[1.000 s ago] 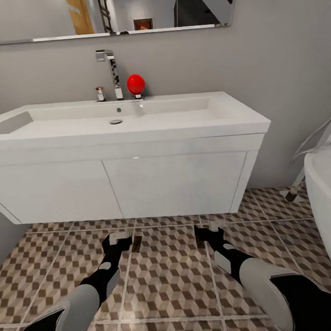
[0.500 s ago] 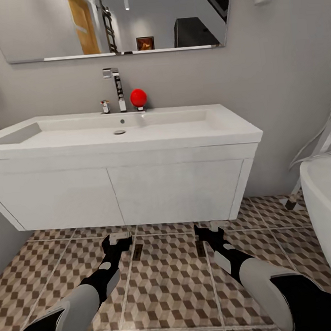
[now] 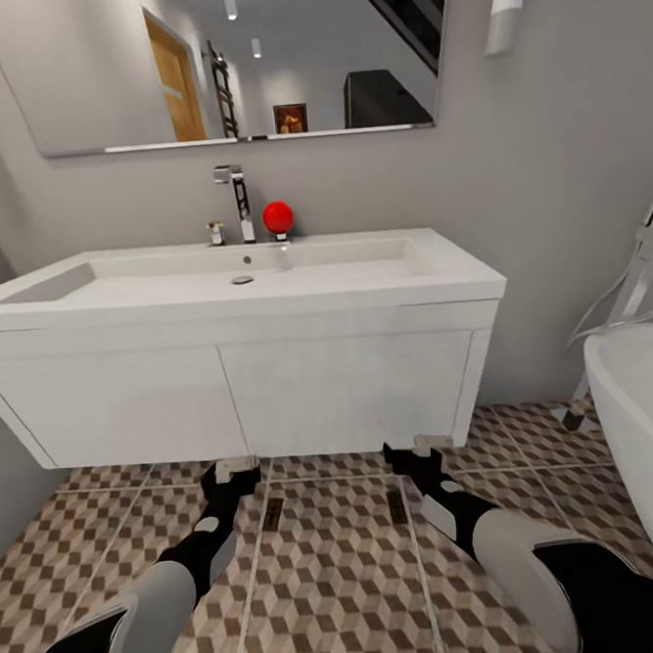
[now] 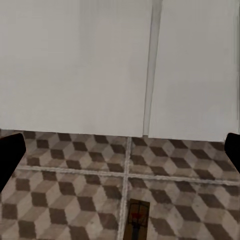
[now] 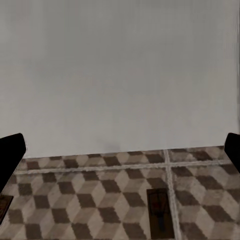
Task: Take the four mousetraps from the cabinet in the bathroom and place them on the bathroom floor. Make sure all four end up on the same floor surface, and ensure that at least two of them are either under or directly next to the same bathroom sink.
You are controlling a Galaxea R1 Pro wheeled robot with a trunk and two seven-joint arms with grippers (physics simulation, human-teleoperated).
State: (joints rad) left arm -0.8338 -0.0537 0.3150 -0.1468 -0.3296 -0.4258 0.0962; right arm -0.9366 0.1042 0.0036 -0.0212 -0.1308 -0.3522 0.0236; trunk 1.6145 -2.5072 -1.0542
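Note:
Two mousetraps lie flat on the cube-patterned floor [image 3: 337, 581] just in front of the white sink [image 3: 235, 285]: one mousetrap [image 3: 273, 512] by my left arm, the other mousetrap [image 3: 396, 505] by my right arm. My left gripper [image 3: 229, 472] hangs open above the floor, its black fingertips [image 4: 10, 157] wide apart and empty, with the left mousetrap [image 4: 136, 220] below it. My right gripper [image 3: 415, 453] is open and empty too, above a mousetrap [image 5: 160, 212]; a second mousetrap's corner [image 5: 4, 207] shows at the picture's edge.
The sink's white cabinet front [image 3: 351, 383] has two shut doors. A chrome tap [image 3: 241, 201] and a red ball [image 3: 278, 215] stand on the basin's back. A mirror [image 3: 237, 59] hangs above. A white bathtub [image 3: 650, 439] bounds the right side.
The whole view has shifted: more of the mirror shows and the sink sits lower and smaller. Both mousetraps now lie lower in the picture than the gripper tips. The arms hold their pose.

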